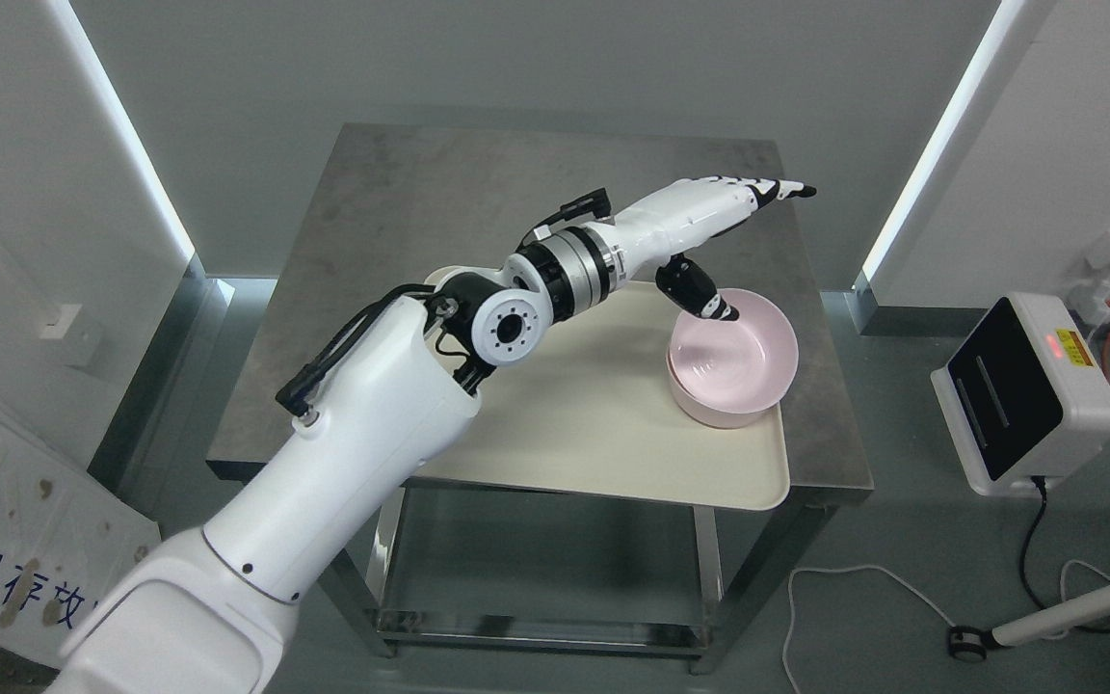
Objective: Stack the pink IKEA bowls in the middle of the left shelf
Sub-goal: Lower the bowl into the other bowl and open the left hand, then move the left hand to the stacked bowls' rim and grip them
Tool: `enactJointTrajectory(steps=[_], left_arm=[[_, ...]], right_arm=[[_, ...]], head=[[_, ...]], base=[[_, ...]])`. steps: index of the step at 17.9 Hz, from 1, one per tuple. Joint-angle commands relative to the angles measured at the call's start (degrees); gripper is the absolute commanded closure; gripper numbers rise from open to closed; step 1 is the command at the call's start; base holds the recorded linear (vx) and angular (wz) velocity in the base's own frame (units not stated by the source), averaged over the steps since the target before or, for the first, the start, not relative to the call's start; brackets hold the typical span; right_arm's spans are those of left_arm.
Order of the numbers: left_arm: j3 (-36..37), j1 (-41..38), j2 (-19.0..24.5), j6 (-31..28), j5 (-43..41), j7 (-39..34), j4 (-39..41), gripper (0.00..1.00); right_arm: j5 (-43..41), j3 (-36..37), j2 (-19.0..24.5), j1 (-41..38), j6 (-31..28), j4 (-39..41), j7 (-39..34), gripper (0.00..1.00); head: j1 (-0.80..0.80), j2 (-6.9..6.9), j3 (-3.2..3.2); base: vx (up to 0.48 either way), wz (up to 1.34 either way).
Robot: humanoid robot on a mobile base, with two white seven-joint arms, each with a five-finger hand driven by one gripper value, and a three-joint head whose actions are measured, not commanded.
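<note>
This looks like a robotics lab or test room: bare grey walls with lit vertical strips (936, 135) at upper left and right, a steel counter (420, 202) mid-frame, a white device (1027, 395) with a red light and loose cables (863, 588) on the floor at right.

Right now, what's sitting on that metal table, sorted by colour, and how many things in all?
Pink: 2, the bowls, one nested in the other.
Cream: 1, the tray under them.
White: none; the robot's left hand is in the air above the table, fingers stretched out, thumb held above the bowls.
Total: 3
</note>
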State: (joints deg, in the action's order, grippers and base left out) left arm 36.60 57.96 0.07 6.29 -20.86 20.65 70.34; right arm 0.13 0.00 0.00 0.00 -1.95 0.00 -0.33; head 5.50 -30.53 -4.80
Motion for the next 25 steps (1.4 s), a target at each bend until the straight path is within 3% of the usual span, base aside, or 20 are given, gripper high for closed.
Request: enactJointTrajectory(steps=[1,4,7,9,14,16,25], left_arm=[[-14.3,-12.5,0.9,1.7,8.9,7.2,20.8,0.01],[-4.6,-13.8,0.9,1.9,7.3,11.1,21.2,0.01],[1.6,-14.1,0.9,0.9,-3.6,11.4,19.8,0.01],[2.9,-14.0,0.9,-1.6,-7.5,11.5,19.6,0.02],[4.8,-12.2,0.9,-15.2,-11.7,14.7,19.4,0.07],[6.7,-11.7,0.9,-16.4,-12.6,18.3,19.1,0.08],[6.0,-4.8,0.9,-18.3,-17.5,20.6,12.9,0.22]], right_arm=[[-0.1,0.6,-1.0,-1.7,-0.1,1.9,0.0,0.0],[-0.1,0.6,-1.0,-1.7,-0.1,1.9,0.0,0.0],[-0.1,0.7,-1.0,-1.7,-0.1,1.9,0.0,0.0],[-0.1,0.6,-1.0,-1.7,0.0,1.9,0.0,0.0],[-0.1,0.6,-1.0,-1.7,0.0,1.9,0.0,0.0],[-0.1,0.6,-1.0,-1.7,-0.1,1.9,0.0,0.0],[-0.1,0.6,-1.0,-1.7,-0.1,1.9,0.0,0.0]], head=[[0.0,0.0,0.0],[0.0,0.0,0.0],[0.0,0.0,0.0],[0.0,0.0,0.0],[0.0,0.0,0.0],[0.0,0.0,0.0],[0.0,0.0,0.0]], base=[[0.0,0.0],[0.0,0.0],[0.0,0.0],[0.0,0.0],[0.0,0.0],[0.0,0.0],[0.0,0.0]])
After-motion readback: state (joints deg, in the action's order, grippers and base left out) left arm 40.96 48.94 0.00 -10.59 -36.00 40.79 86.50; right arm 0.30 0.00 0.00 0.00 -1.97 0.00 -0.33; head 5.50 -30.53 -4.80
